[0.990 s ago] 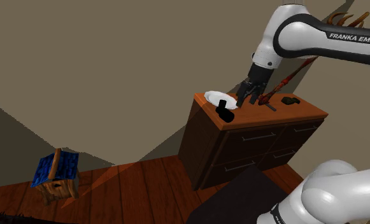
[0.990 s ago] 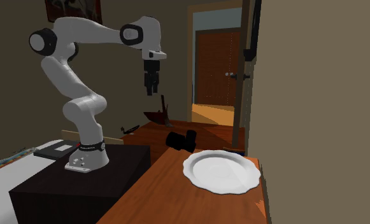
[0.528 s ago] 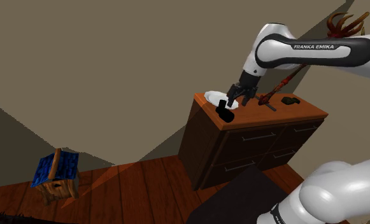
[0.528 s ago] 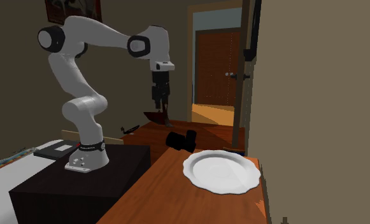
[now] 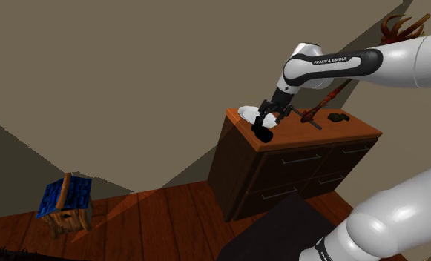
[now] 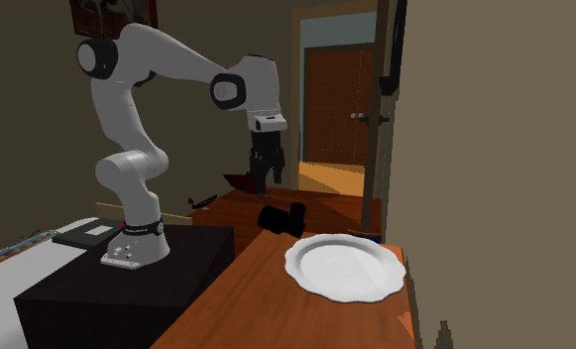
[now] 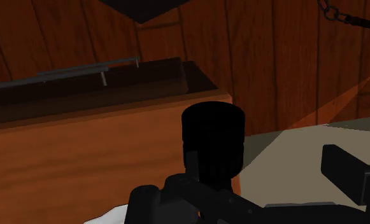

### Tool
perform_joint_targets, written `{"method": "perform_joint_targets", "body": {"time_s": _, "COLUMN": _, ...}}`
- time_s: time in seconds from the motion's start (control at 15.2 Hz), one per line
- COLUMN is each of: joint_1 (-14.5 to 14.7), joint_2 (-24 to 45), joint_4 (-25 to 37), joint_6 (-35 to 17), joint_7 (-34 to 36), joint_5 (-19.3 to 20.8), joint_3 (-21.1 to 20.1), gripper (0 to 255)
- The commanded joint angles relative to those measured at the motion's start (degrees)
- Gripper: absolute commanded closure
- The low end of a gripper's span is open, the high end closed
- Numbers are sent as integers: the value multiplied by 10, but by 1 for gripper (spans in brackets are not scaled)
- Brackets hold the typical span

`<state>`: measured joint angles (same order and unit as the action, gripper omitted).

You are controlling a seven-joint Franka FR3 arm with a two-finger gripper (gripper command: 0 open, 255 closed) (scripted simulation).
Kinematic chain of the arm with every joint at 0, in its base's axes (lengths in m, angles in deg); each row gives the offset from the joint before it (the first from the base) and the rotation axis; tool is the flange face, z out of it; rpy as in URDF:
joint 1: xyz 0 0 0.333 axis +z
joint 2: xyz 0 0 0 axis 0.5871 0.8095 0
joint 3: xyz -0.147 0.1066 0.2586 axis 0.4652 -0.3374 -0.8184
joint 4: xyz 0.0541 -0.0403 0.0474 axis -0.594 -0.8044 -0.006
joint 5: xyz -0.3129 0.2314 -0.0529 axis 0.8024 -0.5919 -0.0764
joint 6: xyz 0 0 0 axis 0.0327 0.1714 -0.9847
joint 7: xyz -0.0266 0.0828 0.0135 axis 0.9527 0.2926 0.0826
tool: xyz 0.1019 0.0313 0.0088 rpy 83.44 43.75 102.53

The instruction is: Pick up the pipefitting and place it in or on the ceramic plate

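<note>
A black elbow-shaped pipefitting lies on the wooden dresser top, close to its front corner. In the second exterior view the pipefitting rests just behind a white scalloped plate. The same plate sits at the dresser's far corner in the shoulder view. My black gripper hangs open a little above the fitting, pointing down at it. In the wrist view the pipefitting stands between my spread fingers, neither of which touches it.
A reddish-brown branch-like object and a small black item lie further along the dresser. Drawers with metal handles face the room. A blue birdhouse stands on the wooden floor. My dark stand adjoins the dresser. A doorway opens behind.
The arm has swung toward the shoulder view's left and come down from beside the branch-like object to just over the pipefitting. The fingers have stayed apart.
</note>
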<state>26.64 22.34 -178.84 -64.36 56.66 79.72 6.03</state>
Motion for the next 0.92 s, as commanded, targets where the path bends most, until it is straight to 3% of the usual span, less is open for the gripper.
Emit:
{"method": "perform_joint_targets", "body": {"time_s": 0.0, "joint_1": -7, "joint_2": 34, "joint_4": 11, "joint_6": -29, "joint_7": 4, "joint_5": -7, "joint_3": 9, "gripper": 0}}
{"method": "perform_joint_targets", "body": {"time_s": 0.2, "joint_1": -14, "joint_2": 70, "joint_4": 29, "joint_6": -53, "joint_7": 4, "joint_5": -17, "joint_3": 19, "gripper": 0}}
{"method": "perform_joint_targets", "body": {"time_s": 0.66, "joint_1": -13, "joint_2": 100, "joint_4": 1, "joint_6": -110, "joint_7": -2, "joint_5": -25, "joint_3": 19, "gripper": 0}}
{"method": "perform_joint_targets", "body": {"time_s": 0.86, "joint_1": -13, "joint_2": 100, "joint_4": 1, "joint_6": -110, "joint_7": -2, "joint_5": -25, "joint_3": 19, "gripper": 0}}
